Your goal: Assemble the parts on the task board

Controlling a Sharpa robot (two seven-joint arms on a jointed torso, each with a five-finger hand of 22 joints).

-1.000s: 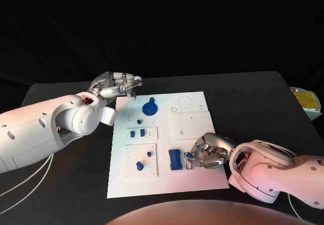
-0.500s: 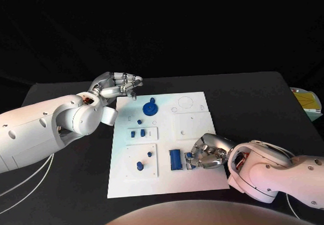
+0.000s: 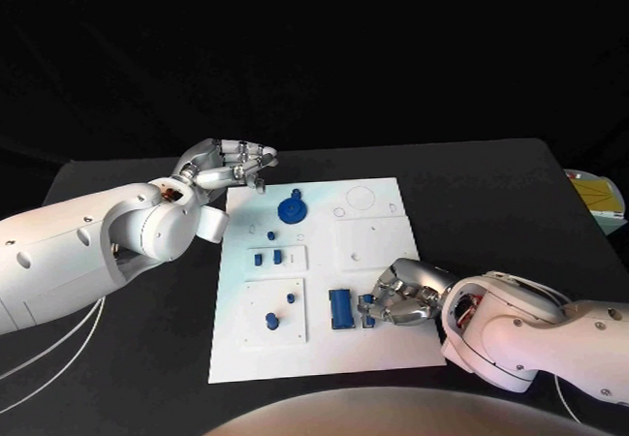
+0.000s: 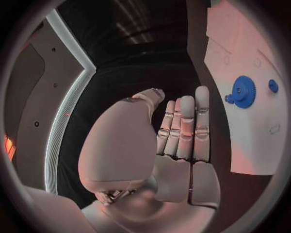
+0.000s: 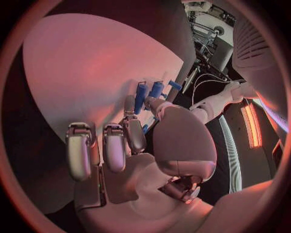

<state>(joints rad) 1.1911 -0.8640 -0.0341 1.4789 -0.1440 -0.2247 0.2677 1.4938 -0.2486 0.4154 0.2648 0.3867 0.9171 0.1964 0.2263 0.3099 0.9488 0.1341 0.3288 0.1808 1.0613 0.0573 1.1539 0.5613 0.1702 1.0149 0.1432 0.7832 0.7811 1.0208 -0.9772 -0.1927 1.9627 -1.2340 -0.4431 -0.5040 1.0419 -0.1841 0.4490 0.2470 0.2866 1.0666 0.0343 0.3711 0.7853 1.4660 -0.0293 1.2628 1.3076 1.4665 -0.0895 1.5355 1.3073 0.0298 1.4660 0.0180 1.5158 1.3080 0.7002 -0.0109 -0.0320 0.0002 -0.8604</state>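
Observation:
The white task board [image 3: 390, 346] lies mid-table. My right hand [image 3: 402, 297] is over its near right part, beside a long blue block [image 3: 341, 308]. Thumb and a finger pinch a small blue part [image 3: 365, 310] at a slot next to that block; the right wrist view shows a bit of this small blue part [image 5: 145, 128] between them, with the blue block [image 5: 140, 97] beyond. My left hand [image 3: 229, 165] hovers at the board's far left corner, fingers [image 4: 185, 126] straight and side by side, holding nothing. A blue gear [image 3: 291, 210] [image 4: 242, 91] sits near it.
Small blue pegs [image 3: 271, 321] and short blue pieces [image 3: 258, 260] stand on the board's left half. A yellow-and-white object [image 3: 594, 196] lies at the table's right edge. White cables [image 3: 42, 366] hang off the left arm.
My right hand has edged slightly toward the long blue block, staying at the small blue part. The left hand has not moved.

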